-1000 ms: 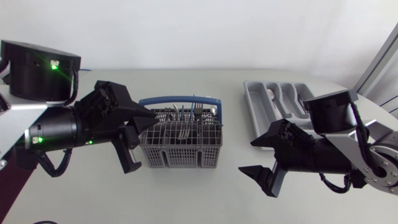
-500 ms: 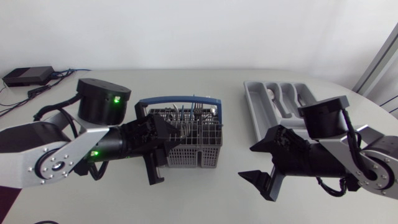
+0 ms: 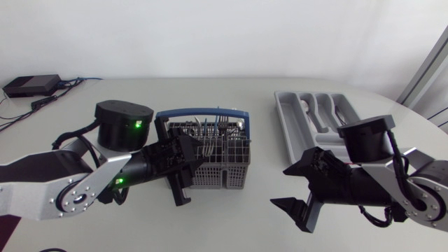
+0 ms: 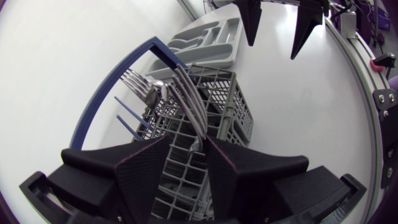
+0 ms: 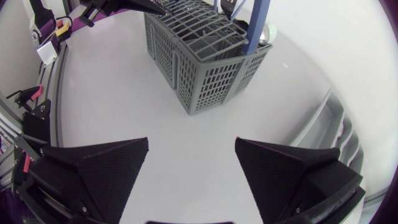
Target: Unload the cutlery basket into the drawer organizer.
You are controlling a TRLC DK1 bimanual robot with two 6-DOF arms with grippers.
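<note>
Cutlery basket (image 3: 222, 171), grey mesh with a blue hoop handle (image 3: 199, 110), stands on the white table (image 3: 231, 224) right at the tips of the left claw (image 4: 188, 149). That claw's two black fingers are spread apart. The basket's nearest end and the stems of upright forks and spoons (image 4: 177, 93) show in the gap between them; whether either finger touches the mesh cannot be told. Seen from above, one finger lies over the basket's rim and the other lies over its top too. The drawer organizer (image 3: 283, 115), a grey tray with long compartments, sits past the basket's far end from this claw, well apart from it and near the table's far right edge. The right claw (image 5: 191, 143) hovers low over the tabletop with its fingers wide apart. The basket lies ahead of it with one corner turned toward it, and the organizer lies off to its side. White tabletop stretches between the two claws and along the basket's front.
</note>
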